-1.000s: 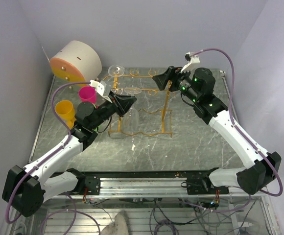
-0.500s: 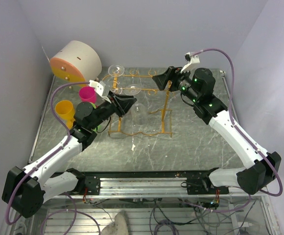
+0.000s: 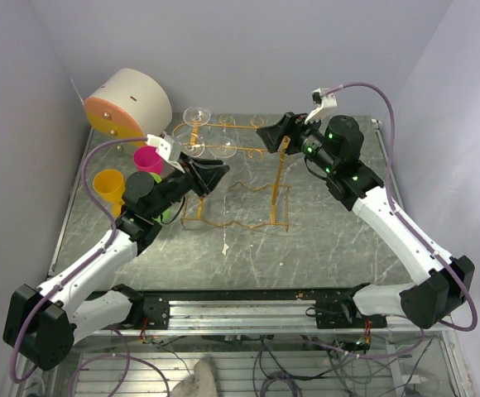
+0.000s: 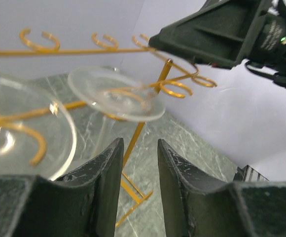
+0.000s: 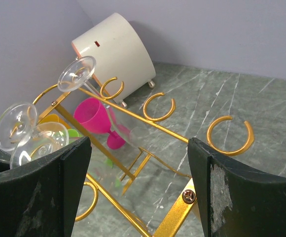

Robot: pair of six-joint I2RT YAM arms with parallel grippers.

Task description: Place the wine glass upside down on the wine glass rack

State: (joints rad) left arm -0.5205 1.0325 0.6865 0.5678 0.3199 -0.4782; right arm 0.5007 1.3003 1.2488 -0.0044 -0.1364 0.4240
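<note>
The gold wire wine glass rack (image 3: 278,178) stands mid-table. A clear wine glass (image 3: 223,149) hangs upside down from one of its loop hooks, its round base (image 4: 116,94) resting on top of the wire. My left gripper (image 3: 214,172) sits just in front of and below that base, open (image 4: 139,143), with nothing between its fingers. Two more clear glasses (image 3: 196,116) hang further left on the rack (image 4: 84,50). My right gripper (image 3: 275,132) is open at the rack's top right end. In the right wrist view its fingers straddle the rack's rail (image 5: 133,116) without touching a glass (image 5: 139,148).
A beige drum-shaped box (image 3: 128,103) with an orange face lies at the back left. A pink cup (image 3: 147,159) and a yellow cup (image 3: 109,186) stand left of the rack, close to my left arm. Walls enclose the table on three sides.
My left gripper's jaws have spread apart and let go of the glass, which now hangs from the rack. The gripper has drawn back slightly. The right arm has not moved.
</note>
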